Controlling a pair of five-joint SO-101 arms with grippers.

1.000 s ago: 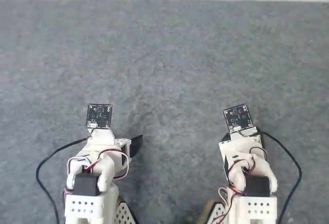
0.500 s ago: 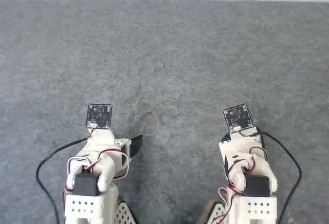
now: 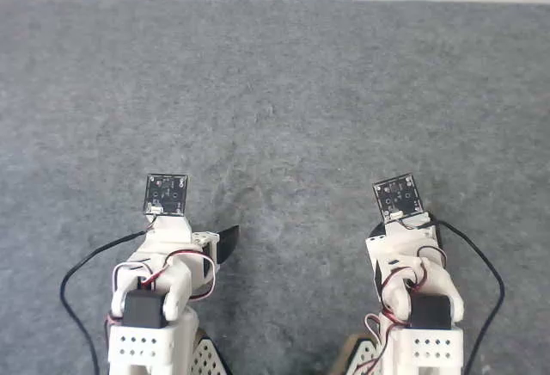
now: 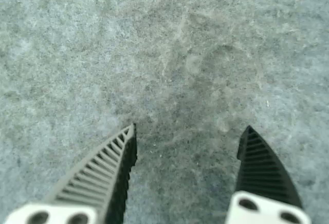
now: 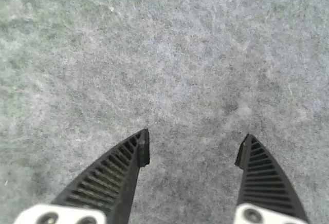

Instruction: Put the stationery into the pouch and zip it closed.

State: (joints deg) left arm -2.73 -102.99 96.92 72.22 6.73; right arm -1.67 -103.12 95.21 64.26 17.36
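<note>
1. My left gripper (image 4: 190, 128) is spread wide over the grey felt mat (image 4: 169, 44), its ribbed black fingers (image 4: 110, 172) well apart and gripping nothing
2. My right gripper (image 5: 197, 133) is just as wide, over the same mat
3. From above, one arm (image 3: 161, 293) and the other (image 3: 414, 285) sit tucked at the mat's near edge, well apart, a black cable (image 3: 73, 285) looping from each
</note>
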